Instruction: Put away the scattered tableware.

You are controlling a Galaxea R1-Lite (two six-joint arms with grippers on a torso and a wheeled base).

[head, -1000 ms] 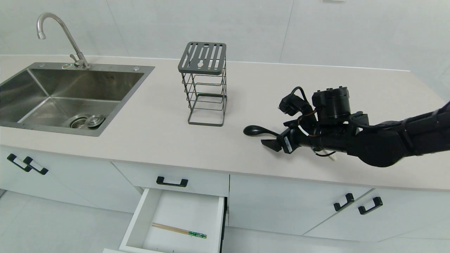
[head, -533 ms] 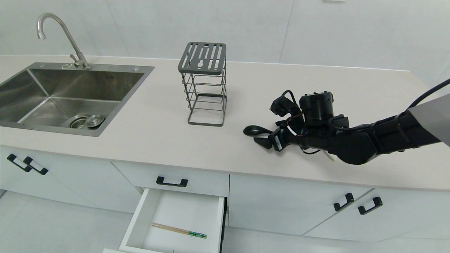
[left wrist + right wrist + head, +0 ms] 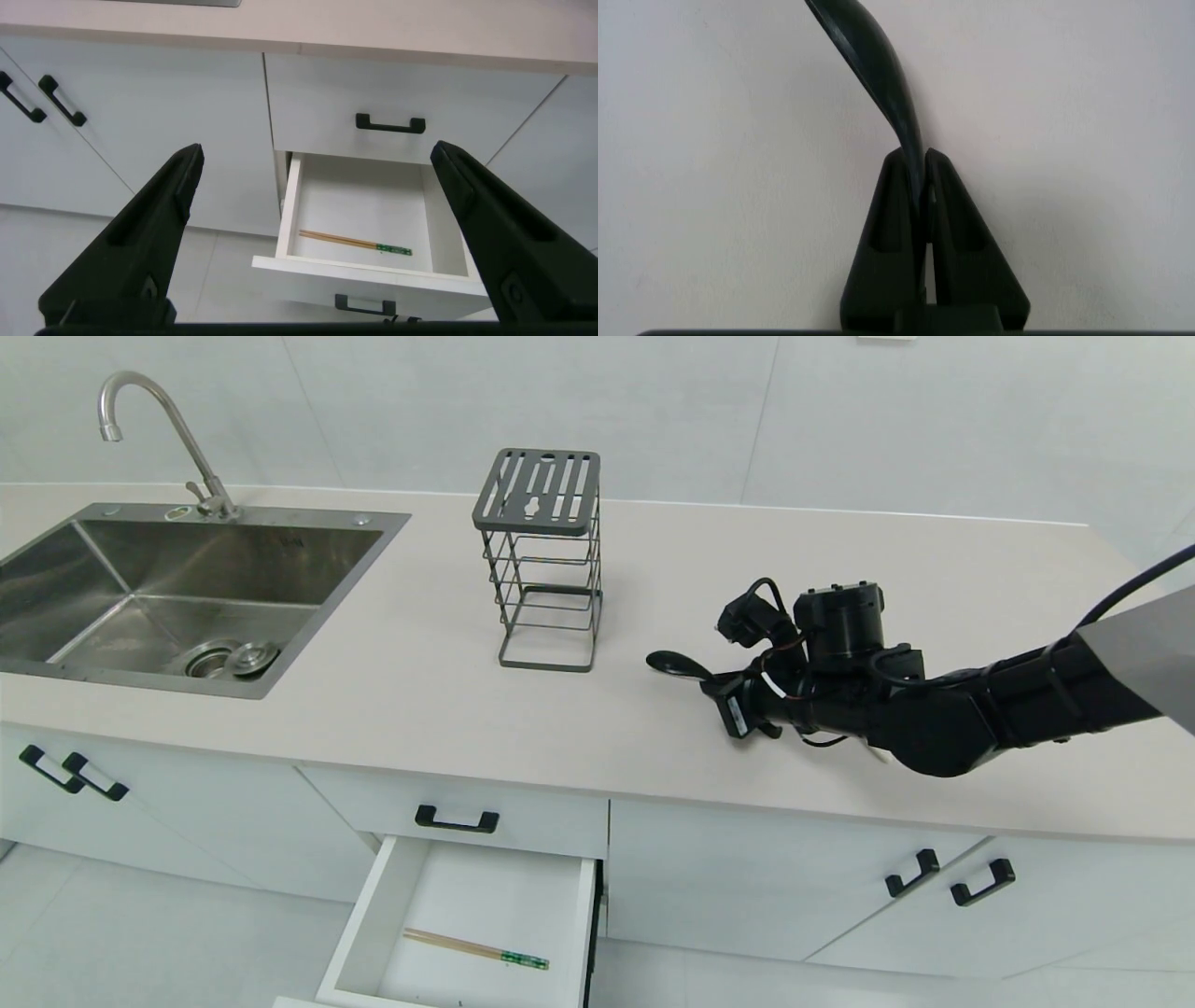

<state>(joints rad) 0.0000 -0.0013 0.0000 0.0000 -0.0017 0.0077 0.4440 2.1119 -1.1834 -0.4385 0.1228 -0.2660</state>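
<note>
The black spoon [image 3: 674, 665] is caught by its handle in the right tool [image 3: 717, 689], whose fingers are pressed together on it. The bowl of the spoon sticks out ahead of the fingertips, low over the table [image 3: 420, 728]. I cannot tell whether the bowl rests on the surface or has cleared it.

By my reading the task is partway through. A pair of chopsticks [image 3: 476, 949] already lies in the open drawer [image 3: 373, 915], which sits below the table edge, off to the left of the right tool and nearer the robot. The spoon is one of two loose pieces seen on the table, so the grasp looks made and the carry to the drawer and the release are not yet done. Shutting the drawer may follow, though the task does not say so.

The left tool [image 3: 318, 159] hangs with its fingers spread wide and nothing between them, looking down on the open drawer.

A wire rack [image 3: 544, 574] stands on the table beyond and left of the right tool. A sink [image 3: 308, 616] lies farther left, well apart from the spoon.
</note>
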